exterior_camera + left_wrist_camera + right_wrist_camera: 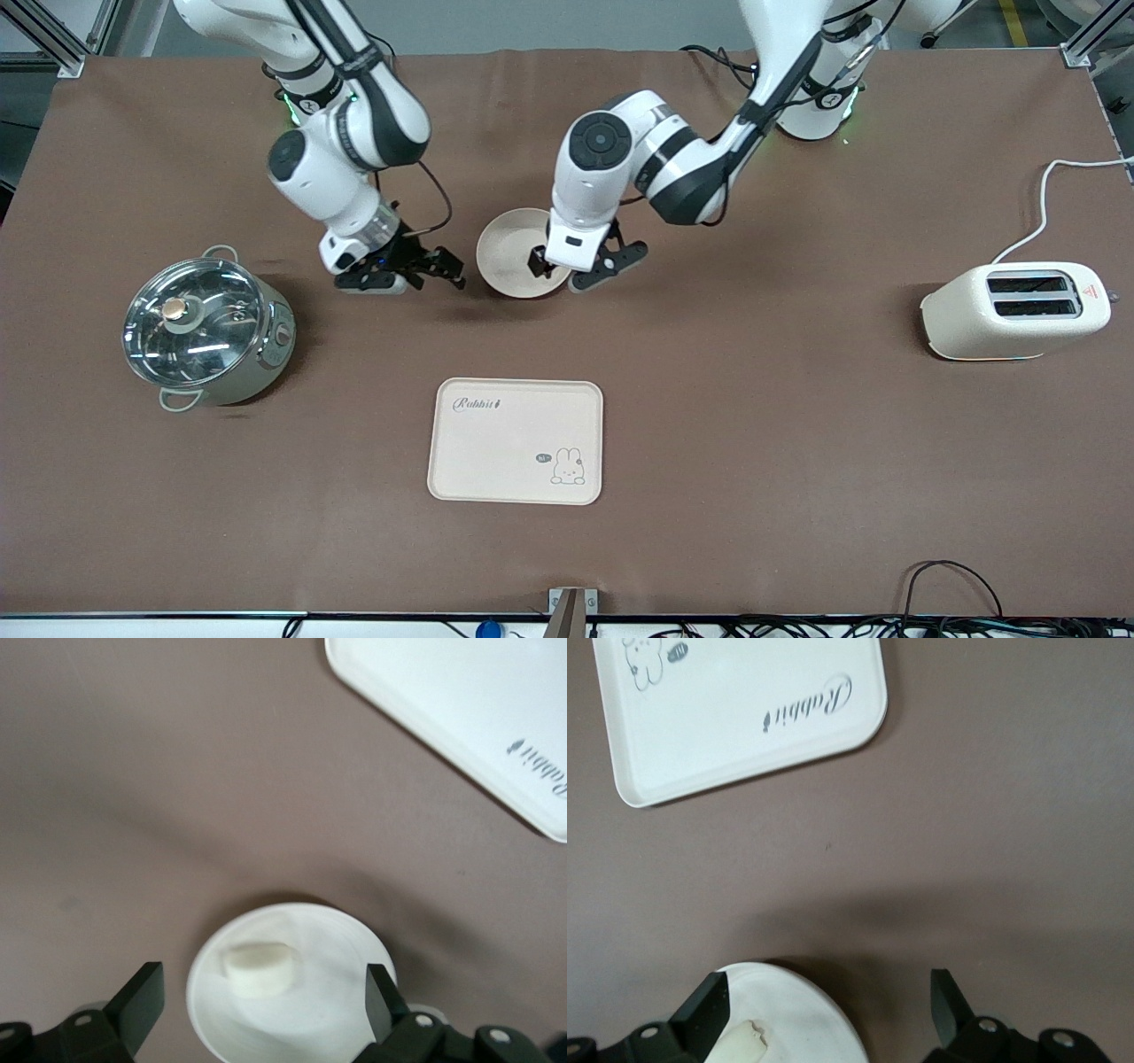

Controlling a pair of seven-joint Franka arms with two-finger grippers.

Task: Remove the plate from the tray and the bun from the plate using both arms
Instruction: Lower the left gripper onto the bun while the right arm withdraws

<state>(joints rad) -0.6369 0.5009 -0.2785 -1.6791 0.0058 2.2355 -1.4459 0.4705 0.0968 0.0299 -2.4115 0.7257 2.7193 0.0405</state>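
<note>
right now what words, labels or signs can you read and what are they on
"Rabbit", in script, on the corner of the tray toward the right arm's end.
A small dark oval tag beside the rabbit drawing on the tray: too small to read.
A red triangle sign on top of the toaster: its symbol cannot be read.
Markings on the pot lid: unreadable.

A robotics lab with a tabletop set up to look like a kitchen.

Two white arms (pixel 354 151) stand bolted along one edge of a table (pixel 797 443) covered in brown cloth, with aluminium frame posts (pixel 53 40) at its corners and loose cables (pixel 957 611) trailing along the edge nearest the front camera. The kitchen things look staged: a lidded pot (pixel 208 332), a cream toaster (pixel 1014 310), a rabbit-print tray (pixel 516 440), all spaced well apart.
</note>
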